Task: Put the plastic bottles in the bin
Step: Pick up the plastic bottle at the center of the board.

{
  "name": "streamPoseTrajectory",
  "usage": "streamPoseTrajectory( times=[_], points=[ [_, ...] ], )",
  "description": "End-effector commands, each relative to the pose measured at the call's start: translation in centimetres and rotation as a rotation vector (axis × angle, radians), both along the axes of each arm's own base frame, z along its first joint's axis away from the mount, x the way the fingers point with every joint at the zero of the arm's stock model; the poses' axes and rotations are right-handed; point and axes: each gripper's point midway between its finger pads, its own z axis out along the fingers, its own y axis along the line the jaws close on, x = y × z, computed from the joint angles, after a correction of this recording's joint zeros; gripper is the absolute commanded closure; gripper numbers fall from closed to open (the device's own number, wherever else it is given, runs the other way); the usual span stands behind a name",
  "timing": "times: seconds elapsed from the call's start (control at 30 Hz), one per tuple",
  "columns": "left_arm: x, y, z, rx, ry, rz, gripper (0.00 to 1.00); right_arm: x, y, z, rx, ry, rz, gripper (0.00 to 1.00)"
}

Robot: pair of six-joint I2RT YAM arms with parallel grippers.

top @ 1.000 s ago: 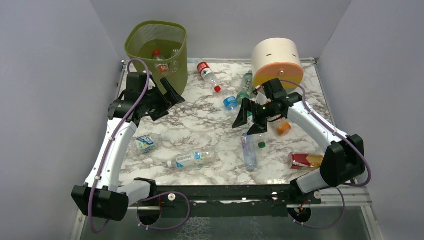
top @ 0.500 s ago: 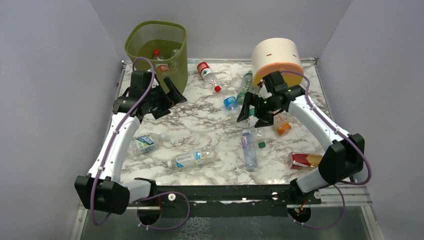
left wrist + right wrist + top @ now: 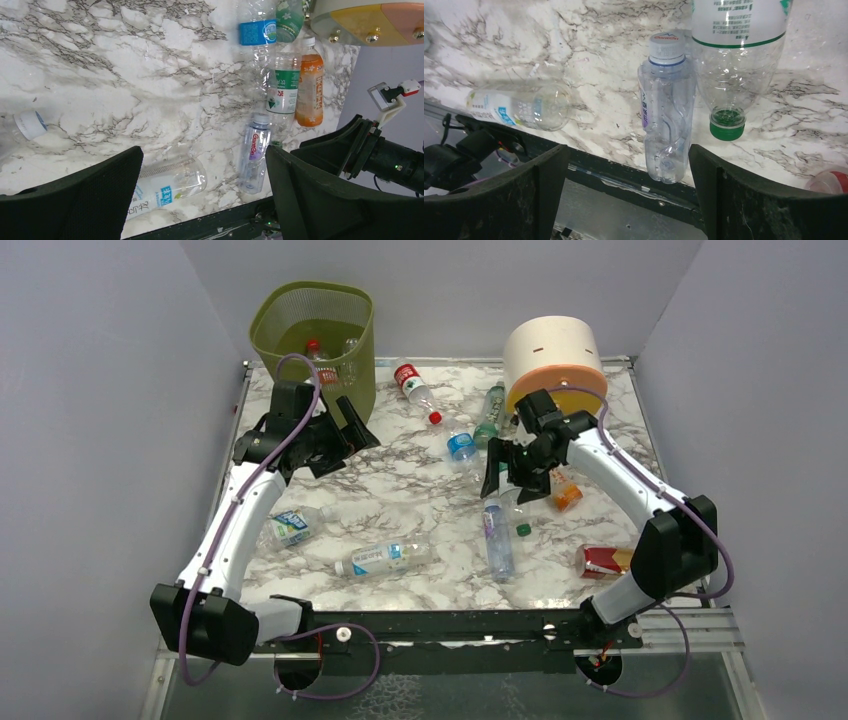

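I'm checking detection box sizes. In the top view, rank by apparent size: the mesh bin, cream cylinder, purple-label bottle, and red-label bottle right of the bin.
1. mesh bin
2. cream cylinder, somewhat smaller
3. purple-label bottle and red-label bottle: look alike, not ranked

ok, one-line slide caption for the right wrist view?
Open right gripper over a white-capped clear bottle lying beside a green-capped bottle on the marble table.
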Motion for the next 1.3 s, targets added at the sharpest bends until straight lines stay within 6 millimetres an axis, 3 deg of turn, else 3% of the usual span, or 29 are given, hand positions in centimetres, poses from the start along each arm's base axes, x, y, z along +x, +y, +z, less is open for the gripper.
streamPoseTrajectory(
  times=[0.0,0.27,0.53,0.9,1.27],
  points=[
    [0.7,0.1,0.0,0.030,-0.030,0.003,0.01,-1.4,0.2,-1.7,-0.051,0.031,0.052,0.10],
    [0.9,-0.3,-0.5,0.038,-0.022,-0.010,0.01,-3.5,1.0,-3.9,-0.107,0.067,0.082,0.17],
    [0.7,-1.3,-0.7,0.043,-0.017,-0.043,0.01,-3.3,0.3,-5.5,-0.179,0.071,0.086,0.21],
    [-3.7,-4.9,-3.3,-0.012,0.050,-0.152,0.01,-2.3,0.5,-7.8,-0.223,0.078,0.103,0.22],
    [-6.8,-6.5,-4.3,-0.023,0.077,-0.207,0.01,-2.5,1.2,-9.5,-0.239,0.100,0.127,0.23]
  ],
)
